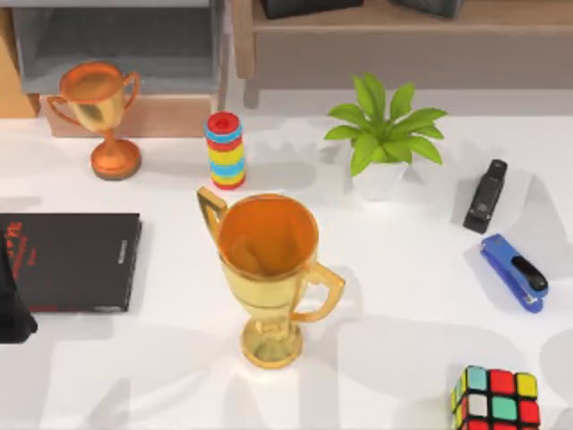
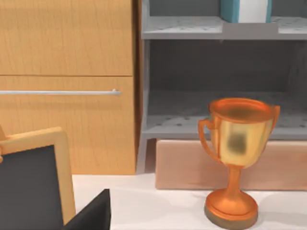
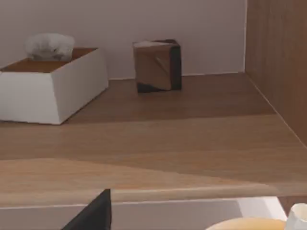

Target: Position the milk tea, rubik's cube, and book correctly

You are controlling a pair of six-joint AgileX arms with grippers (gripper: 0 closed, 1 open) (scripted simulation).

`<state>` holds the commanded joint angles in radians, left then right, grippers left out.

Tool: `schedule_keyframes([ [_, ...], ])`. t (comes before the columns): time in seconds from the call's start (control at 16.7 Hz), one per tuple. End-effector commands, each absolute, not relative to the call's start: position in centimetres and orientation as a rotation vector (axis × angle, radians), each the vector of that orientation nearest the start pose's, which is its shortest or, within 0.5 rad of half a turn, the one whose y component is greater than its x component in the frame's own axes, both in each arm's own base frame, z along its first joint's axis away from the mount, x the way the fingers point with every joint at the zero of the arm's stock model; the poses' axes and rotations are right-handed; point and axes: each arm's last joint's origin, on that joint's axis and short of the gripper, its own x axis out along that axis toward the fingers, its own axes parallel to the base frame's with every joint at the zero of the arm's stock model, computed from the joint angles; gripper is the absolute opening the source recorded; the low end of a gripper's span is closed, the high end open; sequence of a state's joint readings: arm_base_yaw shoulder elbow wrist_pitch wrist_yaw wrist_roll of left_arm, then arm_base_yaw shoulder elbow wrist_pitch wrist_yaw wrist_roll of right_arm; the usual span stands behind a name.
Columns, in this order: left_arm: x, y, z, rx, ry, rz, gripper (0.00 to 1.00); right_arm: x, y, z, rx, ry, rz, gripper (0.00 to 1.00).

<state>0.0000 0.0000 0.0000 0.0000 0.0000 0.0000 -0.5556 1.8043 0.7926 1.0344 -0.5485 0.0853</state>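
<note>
**On the table and shelves: two trophies, two staplers, two books, one cube**

Ahead of the left pincer point(image 2: 91, 215) stand one wooden cabinet point(image 2: 67, 86) and one grey shelf unit point(image 2: 216, 29). On its higher shelf, well beyond the pincer, stands the book point(image 2: 230, 9), teal-covered with pale pages. Whether this pincer is released or clenched cannot be told. It hangs at the left edge of the white table point(image 1: 403, 322), just beside one black book point(image 1: 76, 260) with red lettering, which lies flat.

Two trophies are counted. The big gold one point(image 1: 269, 269) stands mid-table, well apart from the left pincer. The smaller copper one point(image 2: 237, 158) stands near it, in front of the grey shelves.

One potted plant point(image 1: 383, 143) and one stack of coloured rings point(image 1: 226, 150) stand farther off. Two staplers lie side by side at the table's right, one black point(image 1: 485, 195) and one blue point(image 1: 514, 271).

The rubik's cube point(image 1: 497, 399), a single one, sits at the near right corner, farthest from the left pincer.

Before the right pincer point(image 3: 91, 215), its grip likewise impossible to tell, a wooden shelf point(image 3: 192, 134) carries one white tissue box point(image 3: 53, 86) and one small wooden block point(image 3: 157, 64).
</note>
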Motion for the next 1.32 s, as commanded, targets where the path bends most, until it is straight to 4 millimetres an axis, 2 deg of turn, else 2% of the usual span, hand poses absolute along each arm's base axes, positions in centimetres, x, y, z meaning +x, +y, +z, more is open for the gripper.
schedule_keyframes([
  [0.12, 10.6, -0.1, 16.0, 0.0, 0.0, 0.0, 1.0, 32.5, -15.7, 20.7, 0.149, -0.004, 0.056, 1.0],
  [0.3, 10.6, -0.1, 16.0, 0.0, 0.0, 0.0, 1.0, 33.6, -11.1, 23.4, 0.344, 0.103, 0.147, 1.0],
  [0.42, 10.6, -0.1, 16.0, 0.0, 0.0, 0.0, 1.0, 33.8, -7.1, 23.9, 0.498, 0.259, 0.197, 1.0],
  [0.54, 10.6, -0.1, 16.0, 0.0, 0.0, 0.0, 1.0, 33.2, -2.8, 23.5, 0.642, 0.482, 0.215, 1.0],
  [0.72, 10.6, -0.1, 16.0, 0.0, 0.0, 0.0, 1.0, 30.4, 3.7, 21.9, 0.764, 0.881, 0.167, 1.0],
  [0.9, 10.6, -0.1, 16.0, 0.0, 0.0, 0.0, 1.0, 26.0, 8.7, 20.5, 0.714, 1.244, 0.049, 1.0],
  [1.08, 10.6, -0.1, 16.0, 0.0, 0.0, 0.0, 1.0, 21.9, 11.9, 20.0, 0.532, 1.473, -0.073, 1.0],
  [1.32, 10.6, -0.1, 16.0, 0.0, 0.0, 0.0, 1.0, 18.2, 14.2, 20.8, 0.242, 1.569, -0.126, 1.0],
])
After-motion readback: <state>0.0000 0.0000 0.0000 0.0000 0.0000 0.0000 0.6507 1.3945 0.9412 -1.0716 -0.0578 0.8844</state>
